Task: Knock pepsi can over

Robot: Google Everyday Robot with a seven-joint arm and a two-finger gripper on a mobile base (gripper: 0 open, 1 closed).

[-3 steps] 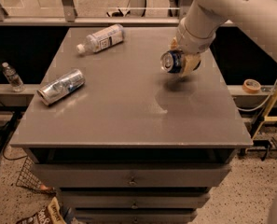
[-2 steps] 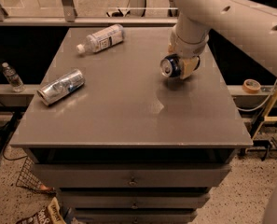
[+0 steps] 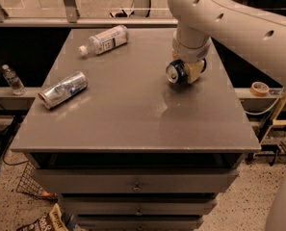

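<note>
Grey tabletop (image 3: 133, 124) fills the middle of the view, set over a chest of drawers. Off its left edge, a small water bottle (image 3: 12, 79) stands upright on a lower ledge. On the tabletop's left side a silver can (image 3: 63, 89) lies on its side. Behind it, toward the far edge, a clear plastic bottle (image 3: 104, 40) with a white label also lies flat. Both are well apart from the work.

Right of centre is the pepsi can (image 3: 174, 71). It is dark blue and tipped over, its silver end turned toward the camera. It sits right against the pincer (image 3: 189, 72), which hangs from the big white arm reaching in from the upper right. The pincer is opening to let go of the can. I cannot tell whether the can rests on the tabletop or sits just above it. A roll of tape (image 3: 260, 87) lies further right, off the tabletop.

The can is no longer upright, so the knock looks to be at its finish. The next move, I judge, calls for the pincer to come away cleanly, leaving the can lying flat. It should go gently, since a can on its side may roll toward the near right edge.
</note>
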